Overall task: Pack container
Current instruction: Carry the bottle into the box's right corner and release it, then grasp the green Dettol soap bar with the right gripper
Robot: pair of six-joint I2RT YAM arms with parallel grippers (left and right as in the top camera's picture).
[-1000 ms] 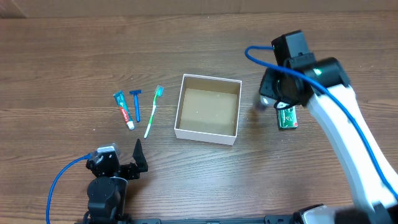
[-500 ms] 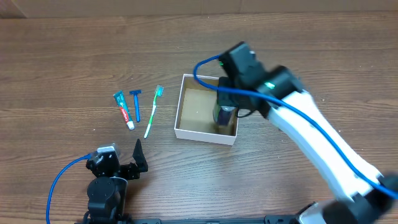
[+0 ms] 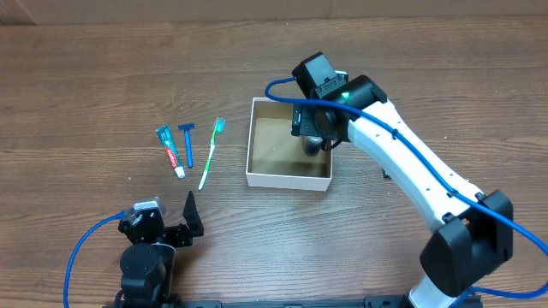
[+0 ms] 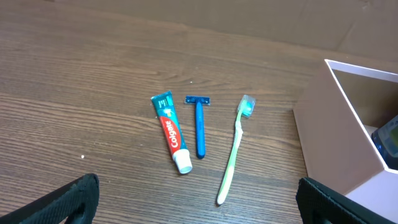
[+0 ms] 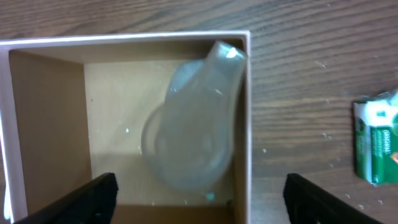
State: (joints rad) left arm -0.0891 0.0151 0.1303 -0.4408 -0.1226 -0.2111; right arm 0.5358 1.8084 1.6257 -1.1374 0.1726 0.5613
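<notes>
The right arm (image 3: 411, 171) stretches far out from its base, its white links bent sharply at the elbow. Its wrist bends down so that the right tool (image 3: 314, 135) points straight downward, its two fingers (image 5: 93, 194) set wide apart. The left arm (image 3: 144, 257) sits folded low by its base. The left tool (image 3: 182, 224) points forward and level, its fingers (image 4: 65, 202) also spread wide.
</notes>
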